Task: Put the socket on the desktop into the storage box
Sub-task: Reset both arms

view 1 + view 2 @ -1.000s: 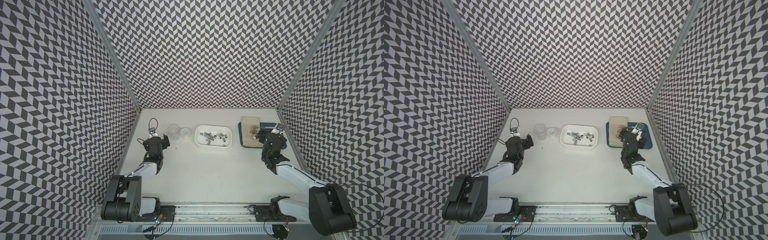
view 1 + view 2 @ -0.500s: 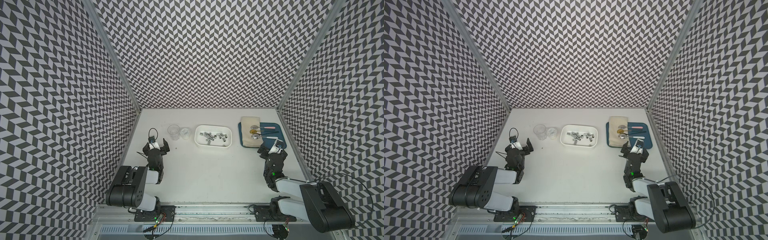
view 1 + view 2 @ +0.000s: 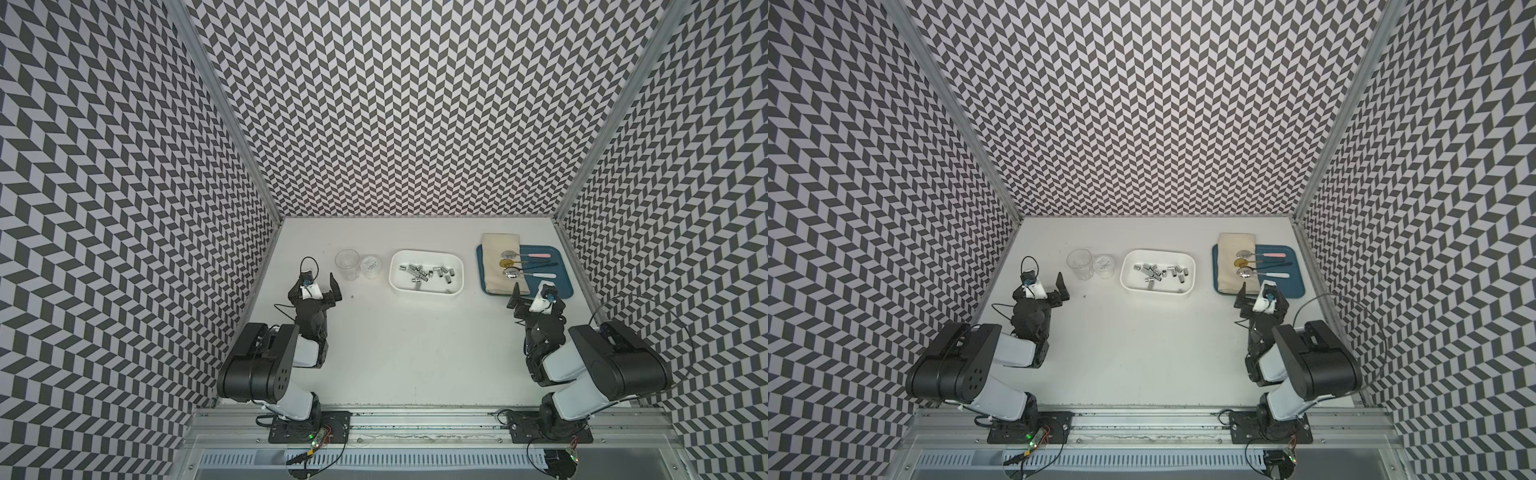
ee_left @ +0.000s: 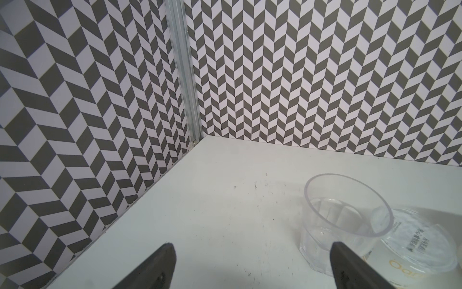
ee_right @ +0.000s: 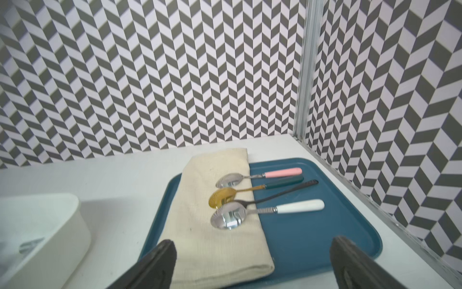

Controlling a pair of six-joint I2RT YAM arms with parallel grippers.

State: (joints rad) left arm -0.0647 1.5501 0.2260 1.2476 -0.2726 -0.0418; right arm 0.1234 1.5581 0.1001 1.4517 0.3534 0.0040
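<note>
- I see my left gripper with jaws spread wide, gripping nothing, over the plain off-white flat desktop at nine o'clock.
- My right gripper likewise gapes wide, holding nothing, at three o'clock.
- Small silver metal sockets lie inside the white shallow rectangular plastic storage box at twelve o'clock.
</note>
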